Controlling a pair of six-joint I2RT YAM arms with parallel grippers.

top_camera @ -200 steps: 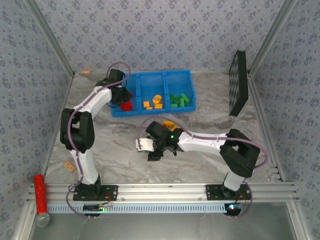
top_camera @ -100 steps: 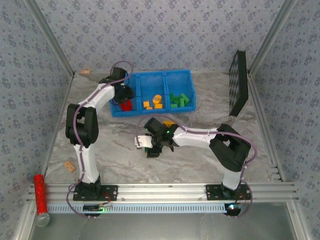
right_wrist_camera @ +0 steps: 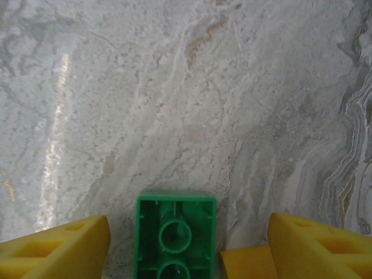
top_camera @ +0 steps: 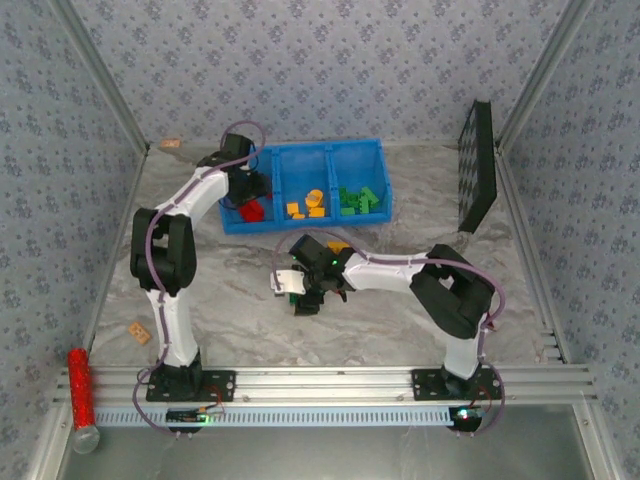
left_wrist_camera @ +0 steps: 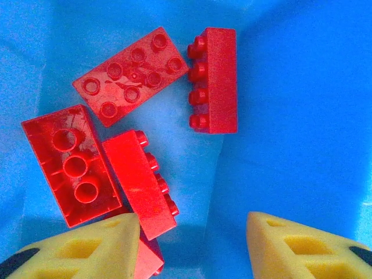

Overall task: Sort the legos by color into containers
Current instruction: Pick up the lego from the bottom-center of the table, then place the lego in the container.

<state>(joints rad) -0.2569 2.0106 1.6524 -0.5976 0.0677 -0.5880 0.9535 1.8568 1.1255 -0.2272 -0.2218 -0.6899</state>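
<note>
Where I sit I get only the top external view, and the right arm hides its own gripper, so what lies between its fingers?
Observer: The right gripper is open, with a green lego between its fingers and touching neither.
Operator: Which way up is it?
Observer: Hollow underside up.
Operator: And the left gripper?
Observer: The left gripper is open above red legos in the blue bin, holding none.

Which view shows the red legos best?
The left wrist view: the red legos lie close, studs and hollow undersides plain, on the blue bin floor. In the top external view they are a small red patch by the left gripper.
</note>
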